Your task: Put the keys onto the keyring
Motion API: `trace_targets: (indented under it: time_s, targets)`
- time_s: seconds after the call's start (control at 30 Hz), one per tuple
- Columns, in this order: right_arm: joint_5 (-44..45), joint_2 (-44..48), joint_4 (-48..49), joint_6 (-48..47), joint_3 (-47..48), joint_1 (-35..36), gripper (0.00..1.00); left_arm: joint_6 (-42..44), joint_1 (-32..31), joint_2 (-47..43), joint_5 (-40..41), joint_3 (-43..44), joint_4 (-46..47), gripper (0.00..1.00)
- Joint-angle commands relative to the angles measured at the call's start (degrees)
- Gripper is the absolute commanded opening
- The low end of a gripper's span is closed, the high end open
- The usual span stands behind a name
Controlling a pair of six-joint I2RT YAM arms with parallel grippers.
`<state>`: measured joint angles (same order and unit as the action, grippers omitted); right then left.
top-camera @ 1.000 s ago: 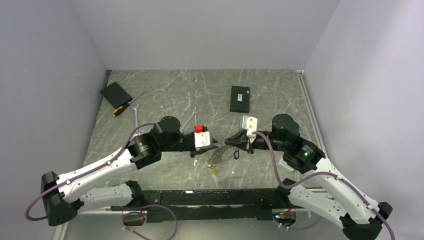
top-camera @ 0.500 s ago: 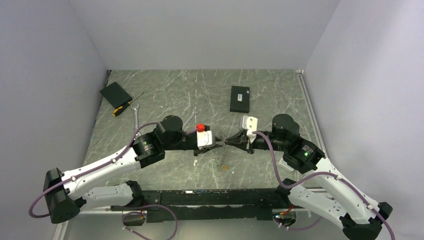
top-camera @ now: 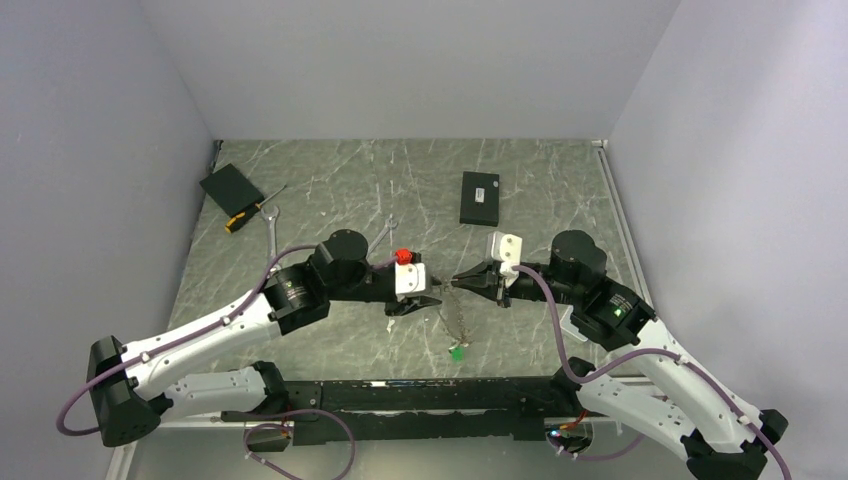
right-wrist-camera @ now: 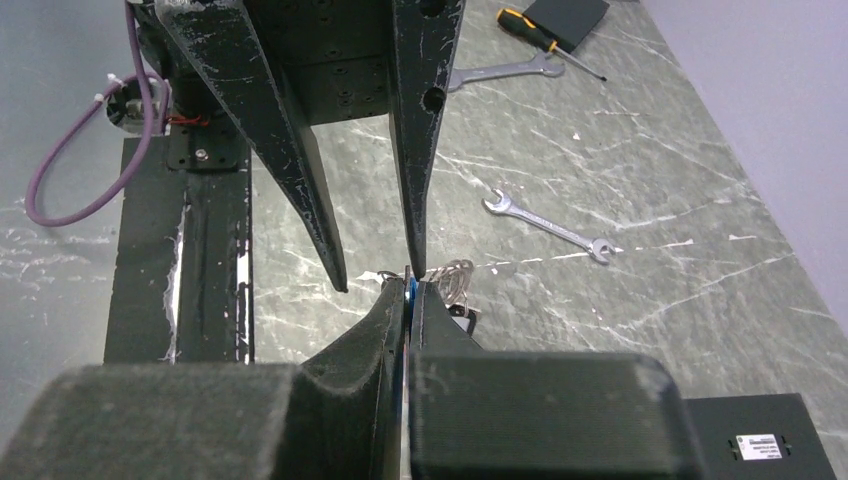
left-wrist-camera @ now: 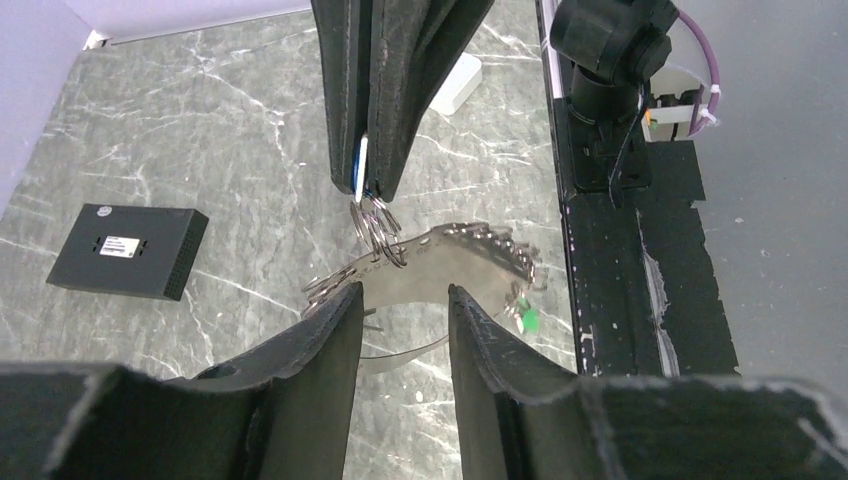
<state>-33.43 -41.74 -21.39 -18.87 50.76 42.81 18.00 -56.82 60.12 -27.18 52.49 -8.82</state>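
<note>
My right gripper (top-camera: pixel 460 283) is shut on a blue-headed key (right-wrist-camera: pixel 407 284) and holds it above the table. Small silver rings (left-wrist-camera: pixel 378 225) hang from that key and carry the keyring (left-wrist-camera: pixel 440 262), a silver loop with a chain-like cluster along one edge. It dangles in the top view (top-camera: pixel 455 318), with a green-headed key (top-camera: pixel 456 352) at its lower end. My left gripper (top-camera: pixel 428 297) is open, tip to tip with the right one. Its jaws (left-wrist-camera: pixel 405 292) stand apart just below the rings and hold nothing.
A black box (top-camera: pixel 480 197) lies at the back centre. A black case (top-camera: pixel 231 188), a yellow-handled screwdriver (top-camera: pixel 255 210) and a wrench (top-camera: pixel 273 228) lie at the back left. A second wrench (top-camera: pixel 380 240) lies behind my left gripper. The black base rail (left-wrist-camera: pixel 600 250) runs along the near edge.
The keyring still hangs from my right gripper. My left gripper moved in to the right one; the right barely moved.
</note>
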Motion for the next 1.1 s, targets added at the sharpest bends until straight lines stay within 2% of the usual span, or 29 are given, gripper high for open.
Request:
trace_targets:
  time_s: [0.0, 0.37, 0.47, 0.8, 1.07]
  targets:
    - [-0.49, 0.88, 4.62, 0.24, 1.97, 0.17, 0.00, -1.70, 0.04, -0.50, -0.56, 0.80, 4.28, 0.40]
    - [-0.76, 1.11, 4.90, 0.34, 1.89, 0.17, 0.00, -1.83, 0.04, 1.10, -0.77, 0.92, 8.31, 0.34]
    - [-0.77, 1.26, 4.84, 0.33, 1.88, 0.16, 0.00, -1.76, 0.04, 1.70, -0.92, 1.20, 8.12, 0.28]
    - [-0.74, 1.72, 4.86, 0.24, 1.63, 0.17, 0.00, -1.13, 0.04, 2.08, -0.78, 1.63, 8.13, 0.00]
    - [-0.37, 2.25, 4.78, 0.16, 1.18, 0.15, 0.00, -1.23, 0.04, 0.83, -0.56, 0.91, 8.38, 0.00]
